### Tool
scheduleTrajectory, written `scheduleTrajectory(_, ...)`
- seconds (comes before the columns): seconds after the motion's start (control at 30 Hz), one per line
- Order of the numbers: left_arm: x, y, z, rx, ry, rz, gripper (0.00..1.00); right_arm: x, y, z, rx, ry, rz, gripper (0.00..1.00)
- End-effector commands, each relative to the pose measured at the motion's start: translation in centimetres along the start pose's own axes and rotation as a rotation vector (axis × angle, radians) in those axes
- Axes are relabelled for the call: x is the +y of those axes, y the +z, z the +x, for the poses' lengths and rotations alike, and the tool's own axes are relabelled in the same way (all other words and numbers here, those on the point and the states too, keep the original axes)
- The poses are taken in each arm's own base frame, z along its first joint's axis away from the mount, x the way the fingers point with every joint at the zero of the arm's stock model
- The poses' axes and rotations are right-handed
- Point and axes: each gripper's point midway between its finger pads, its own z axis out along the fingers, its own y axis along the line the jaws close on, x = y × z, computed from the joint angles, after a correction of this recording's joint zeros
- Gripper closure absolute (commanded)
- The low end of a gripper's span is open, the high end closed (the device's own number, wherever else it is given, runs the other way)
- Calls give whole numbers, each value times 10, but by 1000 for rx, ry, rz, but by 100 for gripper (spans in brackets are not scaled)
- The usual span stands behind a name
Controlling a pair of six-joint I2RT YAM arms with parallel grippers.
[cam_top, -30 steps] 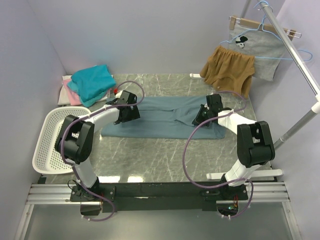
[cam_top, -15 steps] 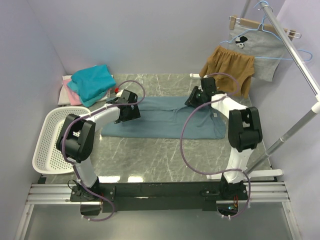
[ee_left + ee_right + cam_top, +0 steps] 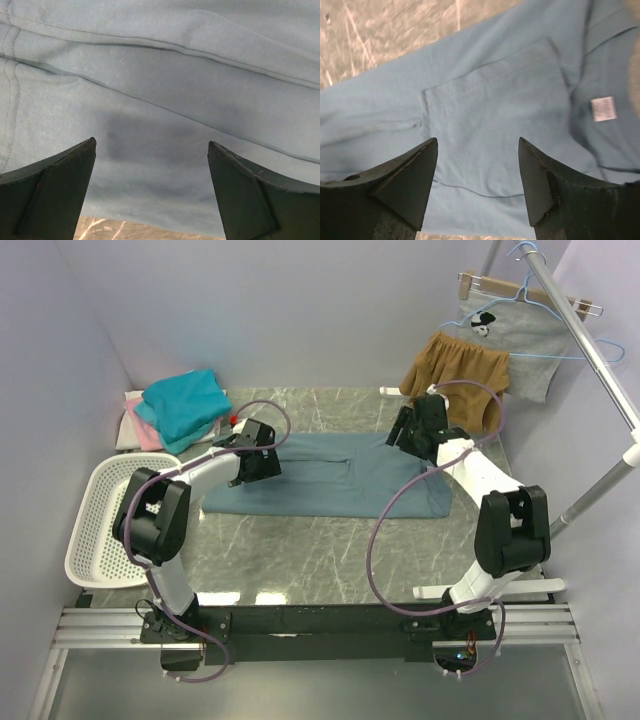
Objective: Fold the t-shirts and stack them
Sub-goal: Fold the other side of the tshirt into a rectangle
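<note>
A large grey-blue t-shirt (image 3: 330, 480) lies flat across the middle of the table, folded into a long band. My left gripper (image 3: 262, 462) hovers open over its left end; in the left wrist view the open gripper (image 3: 150, 147) has only the shirt's cloth (image 3: 175, 85) beneath it. My right gripper (image 3: 408, 430) is open above the shirt's far right edge. In the right wrist view this gripper (image 3: 477, 145) holds nothing, and the shirt (image 3: 485, 100) with its white label (image 3: 603, 108) lies below. A teal t-shirt (image 3: 185, 400) sits on a pink one (image 3: 142, 432) at the back left.
A white basket (image 3: 100, 520) stands at the table's left edge. Mustard-brown shorts (image 3: 455, 375) and a light grey printed garment (image 3: 520, 325) hang from a rail (image 3: 590, 350) at the back right. Marble table (image 3: 300, 550) shows in front of the shirt.
The right gripper moved from the shirt's near right part to its far edge, bringing cloth over, then opened and let go. The left arm stayed put.
</note>
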Motion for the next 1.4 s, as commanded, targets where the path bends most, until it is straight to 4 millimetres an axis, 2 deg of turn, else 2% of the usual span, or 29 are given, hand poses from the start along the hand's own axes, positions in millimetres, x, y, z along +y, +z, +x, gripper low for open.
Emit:
scheduleTrajectory(0.0, -17, -5, -17, -34, 3, 59, 2, -33, -5, 18, 21, -18, 138, 28)
scheduleTrajectory(0.23, -29, -6, -14, -15, 23, 130, 2, -71, 1, 60, 107, -13, 269, 28)
scheduleTrajectory(0.33, -34, -7, -13, -12, 27, 155, 2, -82, -2, 63, 92, -10, 305, 27)
scheduleTrajectory(0.67, -30, -1, -8, 12, 42, 129, 2, -125, -2, 85, 143, -18, 453, 31)
scheduleTrajectory(0.73, -30, -2, -7, 12, 45, 128, 2, -117, -6, 82, 126, -20, 403, 31)
scheduleTrajectory(0.8, -30, -1, -8, 9, 41, 130, 2, -97, -5, 73, 111, -1, 300, 31)
scheduleTrajectory(0.83, -31, -1, -7, 10, 43, 130, 2, -84, -8, 60, 82, 1, 246, 30)
scheduleTrajectory(0.87, -31, -1, -7, 13, 44, 129, 2, -72, -8, 55, 82, 10, 192, 30)
scheduleTrajectory(0.9, -32, -1, -7, 13, 42, 131, 2, -57, -9, 40, 57, 10, 149, 31)
scheduleTrajectory(0.97, -32, 0, -7, 14, 42, 131, 2, -42, -6, 33, 65, -1, 117, 31)
scheduleTrajectory(1.0, -32, 1, -6, 16, 43, 131, 2, -28, -6, 16, 36, -7, 94, 31)
scheduleTrajectory(1.03, -32, 1, -6, 15, 44, 132, 2, -23, 2, 20, 58, -24, 98, 31)
scheduleTrajectory(1.1, -32, 0, -7, 15, 42, 132, 2, -12, 9, 18, 78, -48, 81, 31)
scheduleTrajectory(1.13, -32, 0, -8, 12, 43, 132, 2, -3, 19, 13, 87, -58, 68, 31)
scheduleTrajectory(1.17, -32, 0, -8, 11, 43, 131, 2, 6, 23, 18, 110, -83, 58, 31)
scheduleTrajectory(1.2, -31, 0, -8, 11, 43, 129, 2, 18, 26, 10, 101, -100, 39, 31)
scheduleTrajectory(1.23, -31, 0, -8, 11, 43, 129, 2, 21, 39, 17, 125, -124, 46, 32)
scheduleTrajectory(1.27, -31, 0, -7, 12, 43, 127, 2, 30, 42, 24, 143, -158, 43, 32)
scheduleTrajectory(1.3, -31, 0, -7, 12, 45, 125, 2, 40, 44, 17, 132, -169, 28, 32)
scheduleTrajectory(1.33, -30, 0, -8, 10, 42, 123, 2, 43, 55, 25, 154, -183, 30, 32)
scheduleTrajectory(1.37, -30, 1, -7, 13, 46, 122, 2, 52, 56, 30, 165, -206, 16, 32)
